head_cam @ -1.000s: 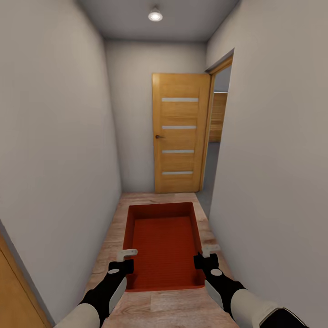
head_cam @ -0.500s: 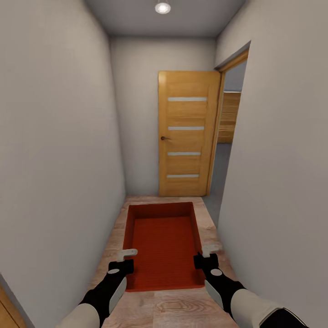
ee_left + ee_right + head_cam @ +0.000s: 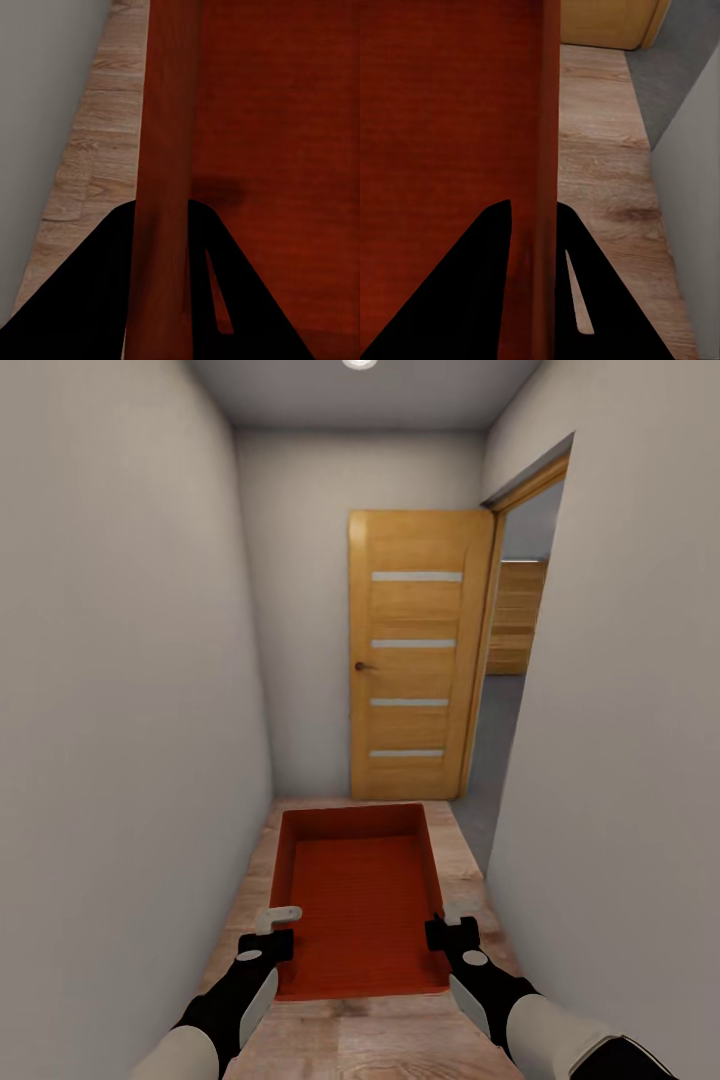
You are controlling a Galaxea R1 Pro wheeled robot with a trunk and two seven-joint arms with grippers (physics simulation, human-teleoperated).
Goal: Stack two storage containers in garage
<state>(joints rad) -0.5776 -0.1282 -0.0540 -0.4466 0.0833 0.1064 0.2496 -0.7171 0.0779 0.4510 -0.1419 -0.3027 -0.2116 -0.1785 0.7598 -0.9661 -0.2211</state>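
Note:
One orange-red storage container [image 3: 360, 895] hangs level over the hallway's wood planks, carried between both arms. My left gripper [image 3: 278, 926] is shut on its left wall, and my right gripper [image 3: 452, 922] is shut on its right wall. In the left wrist view the thin red wall [image 3: 161, 150] runs between the two black fingers [image 3: 90, 300] of the left gripper [image 3: 161, 225]. The right wrist view shows the other wall [image 3: 547, 112] pinched in the right gripper [image 3: 534, 217]. The bin is empty. The living room is out of view.
I am in a narrow hallway with white walls close on the left [image 3: 130, 710] and right [image 3: 620, 710]. A wooden door with glass slits [image 3: 415, 655] stands open ahead. Beside it a doorway [image 3: 515, 690] opens rightward onto a dark grey floor [image 3: 495, 735].
The whole view has advanced down the hallway, so the door and doorway look nearer and larger. The container and both grippers keep the same place relative to me.

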